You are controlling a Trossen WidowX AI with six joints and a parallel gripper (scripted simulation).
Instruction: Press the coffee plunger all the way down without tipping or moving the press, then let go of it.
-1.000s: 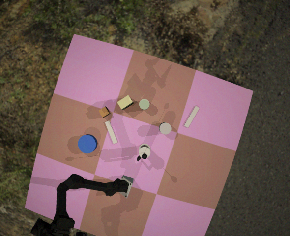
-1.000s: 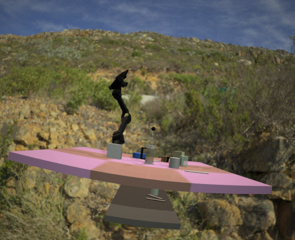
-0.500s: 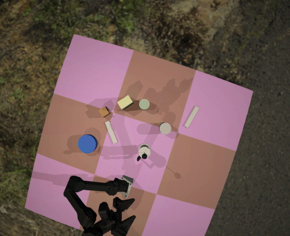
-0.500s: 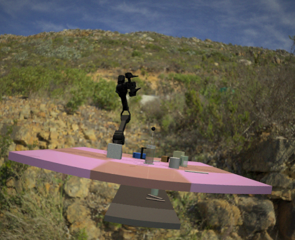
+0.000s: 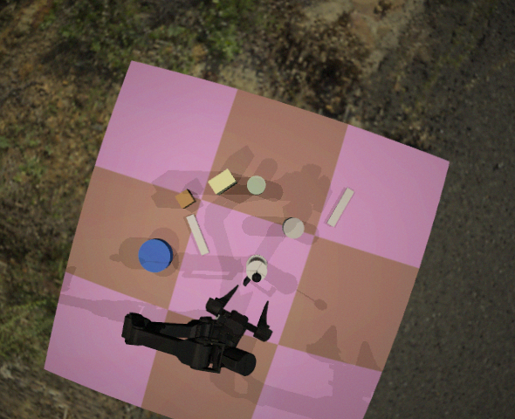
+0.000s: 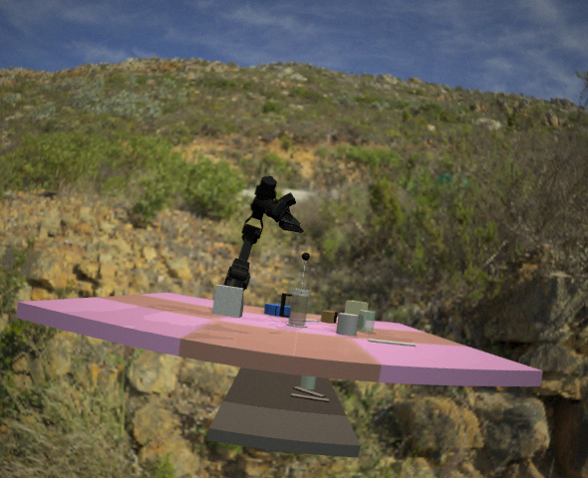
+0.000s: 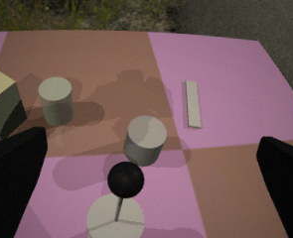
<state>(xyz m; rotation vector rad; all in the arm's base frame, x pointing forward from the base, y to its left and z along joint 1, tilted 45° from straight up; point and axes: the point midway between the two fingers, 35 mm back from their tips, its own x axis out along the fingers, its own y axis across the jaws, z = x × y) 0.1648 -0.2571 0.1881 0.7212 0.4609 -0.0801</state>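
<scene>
Seen from above, going left to right across the checkered bench point(image 5: 384, 202): a blue disc point(image 5: 154, 255) at left centre, a small orange block point(image 5: 184, 198) above and to its right, then a pale flat bar point(image 5: 197, 234) lying at a slant. Next, a yellow block point(image 5: 222, 182) just beside a pale green cylinder point(image 5: 256, 184) in the upper middle. Below these, near the frame's centre, the coffee press point(image 5: 256, 266), upright, with its black plunger knob point(image 5: 256, 277) over the lid. Up and right of it a grey cylinder point(image 5: 292, 227), well apart from the press, and furthest right a second pale bar point(image 5: 339, 207).

In the lower middle, the black arm point(image 5: 181, 335) with the tool point(image 5: 250, 304) spread wide, grasping nothing, its two fingers point(image 5: 229, 294) pointing toward the press without touching it.

From the side view, plunger rod fully raised, knob point(image 6: 305, 256) high above the glass body point(image 6: 298, 306), tool point(image 6: 290, 222) higher still and left of the knob.

In the wrist view, knob point(image 7: 125, 178) low in the middle, between the two dark fingers at the frame's edges.
</scene>
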